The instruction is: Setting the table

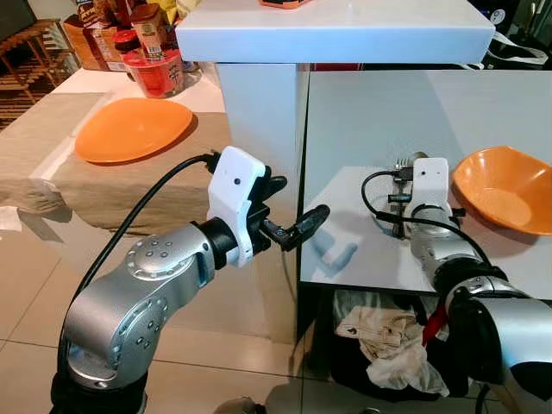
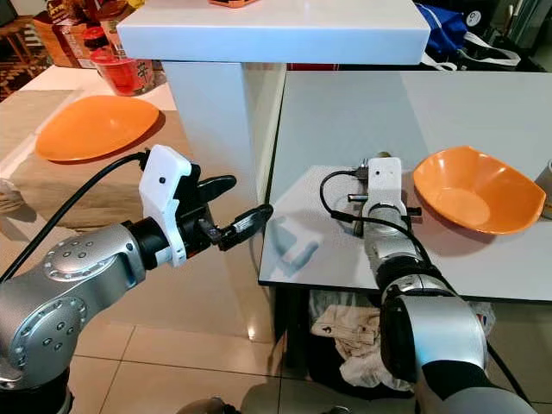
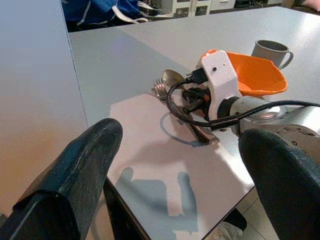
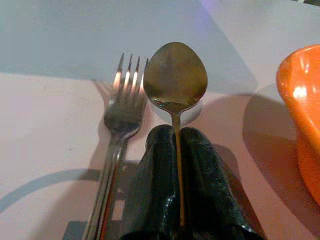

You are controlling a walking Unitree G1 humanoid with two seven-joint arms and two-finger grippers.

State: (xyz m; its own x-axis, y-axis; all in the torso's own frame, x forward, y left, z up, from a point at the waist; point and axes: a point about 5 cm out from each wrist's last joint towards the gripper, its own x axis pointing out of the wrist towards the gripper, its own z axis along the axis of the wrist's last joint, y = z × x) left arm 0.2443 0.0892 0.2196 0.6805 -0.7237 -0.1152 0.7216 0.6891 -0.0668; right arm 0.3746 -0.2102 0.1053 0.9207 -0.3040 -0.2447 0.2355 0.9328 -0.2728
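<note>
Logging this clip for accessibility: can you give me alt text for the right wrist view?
The right pincer is shut on the thin handle of a spoon, its bowl pointing away over the pale table. A fork lies on the table close beside the spoon, and the rim of an orange bowl shows on the other side.

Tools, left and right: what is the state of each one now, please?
Left tool: open, holding nothing, in the air beside the table.
Right tool: closed on the spoon, next to the fork.

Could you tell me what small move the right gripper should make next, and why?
Probably open its fingers and let go: the right gripper is shut on the spoon, which already seems to lie on the table beside the fork, near the orange bowl.
</note>
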